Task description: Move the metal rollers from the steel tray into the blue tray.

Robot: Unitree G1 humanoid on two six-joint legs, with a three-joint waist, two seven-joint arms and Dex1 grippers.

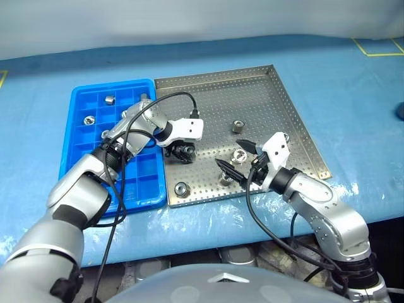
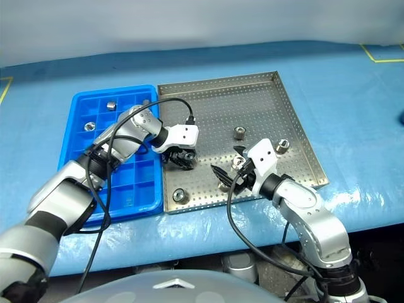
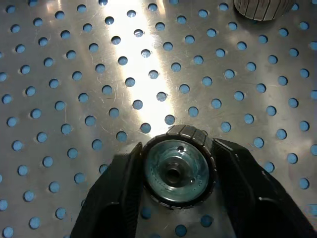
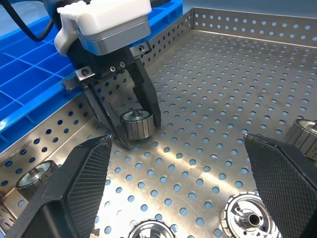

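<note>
A: How far along, reading left to right?

B: In the blue tray [image 1: 85,136], left of frame, sit a few metal rollers [image 1: 109,99]. At centre, the left gripper [image 1: 184,151] is clamped on one on the steel tray [image 1: 252,95].

A: And rightward?

B: The right gripper [image 1: 235,161] hovers, fingers apart; about five rollers remain there.

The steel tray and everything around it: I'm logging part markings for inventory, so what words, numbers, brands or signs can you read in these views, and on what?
None can be read.
steel tray: perforations, no lettering.
blue tray: plain grid.
metal rollers: ribbed sides, no stamp visible.
left gripper housing: white, no label visible.
table cover: yellow tape lines, no text.
</note>
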